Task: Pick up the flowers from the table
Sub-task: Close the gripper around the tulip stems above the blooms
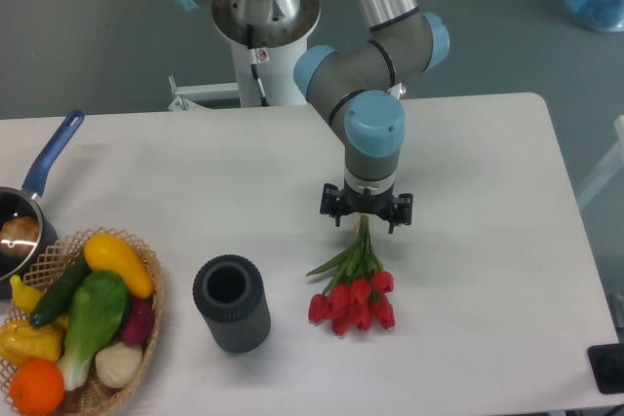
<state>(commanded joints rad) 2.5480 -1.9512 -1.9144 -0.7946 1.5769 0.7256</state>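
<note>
One gripper [367, 213] pointed straight down over the stem end of the red tulips [354, 291], which lay on the white table [487, 202]; from above, whether its fingers had closed on the stems could not be told. Left of the blooms stood a dark cylindrical cup [231, 303], then a vegetable basket [146, 323] and a blue-handled pan [44, 170].

High front view down onto table [195, 172]

Right of flowers [354, 291]: bare table [487, 241] | Left: dark cylinder [231, 303] near | Far left: vegetable basket [83, 333]
</note>
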